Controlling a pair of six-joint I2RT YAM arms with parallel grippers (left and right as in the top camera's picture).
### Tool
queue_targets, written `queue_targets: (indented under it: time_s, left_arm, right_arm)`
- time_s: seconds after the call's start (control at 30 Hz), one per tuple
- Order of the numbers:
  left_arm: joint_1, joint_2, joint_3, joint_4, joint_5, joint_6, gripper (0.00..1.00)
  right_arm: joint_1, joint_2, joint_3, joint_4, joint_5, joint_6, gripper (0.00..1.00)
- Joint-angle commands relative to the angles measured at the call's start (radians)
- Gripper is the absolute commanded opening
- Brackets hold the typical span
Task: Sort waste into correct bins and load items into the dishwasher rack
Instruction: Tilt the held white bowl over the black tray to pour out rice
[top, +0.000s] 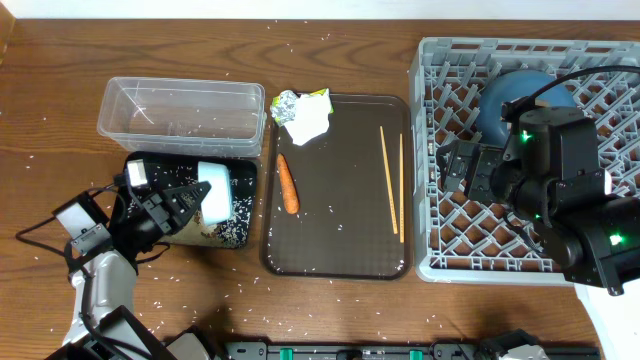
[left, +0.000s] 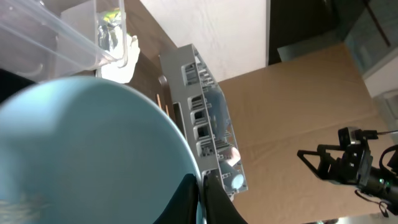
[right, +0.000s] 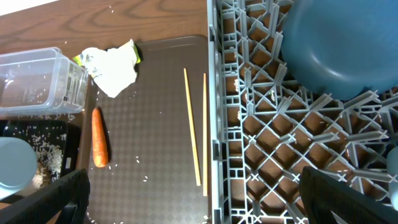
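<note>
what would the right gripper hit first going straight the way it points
Probably the dishwasher rack, near its wall by the chopsticks; the right gripper hangs open over it, though depth is unclear.

Black right arm (top: 572, 165) w/ green LEDs (top: 523, 136); left arm (top: 95, 285) grey, cabled.

Left tool (top: 195, 203) low near table edge, jaws clamped on small light-blue cup (top: 216, 190). Right tool (top: 457, 168) faces left, jaws spread wide.
</note>
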Motion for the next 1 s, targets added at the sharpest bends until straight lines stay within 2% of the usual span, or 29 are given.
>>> queue_targets:
  time_s: [0.0,0.07,0.17,0.27,0.63,0.73,0.83,0.97]
  left_arm:
    - [0.043,-0.001,0.001,0.057,-0.021,-0.140,0.06]
    - [0.064,-0.001,0.001,0.076,0.034,-0.140,0.06]
    - [0.100,-0.001,0.001,0.059,0.029,-0.159,0.06]
    - [0.071,-0.001,-0.005,0.056,0.034,-0.154,0.06]
    - [0.095,0.000,-0.012,0.096,0.036,-0.174,0.06]
    - [0.112,-0.002,-0.010,0.122,-0.017,-0.280,0.06]
    - [0.039,-0.003,-0.014,0.125,0.029,-0.235,0.06]
    - [0.069,-0.007,-0.014,0.206,0.005,-0.328,0.06]
  right_arm:
    - [-0.007,-0.003,0.001,-0.003,-0.005,-0.008,0.99]
    - [-0.007,-0.004,0.001,-0.012,-0.004,-0.010,0.99]
    - [-0.007,-0.004,0.001,-0.015,-0.005,-0.011,0.99]
    - [-0.007,-0.004,0.001,-0.002,-0.004,-0.011,0.99]
    - [-0.006,-0.009,0.001,-0.020,-0.020,-0.011,0.99]
    - [-0.006,-0.008,0.001,-0.016,-0.020,-0.011,0.99]
    - [-0.006,-0.008,0.001,-0.003,-0.020,-0.010,0.99]
    - [-0.006,-0.009,0.001,-0.009,-0.040,-0.010,0.99]
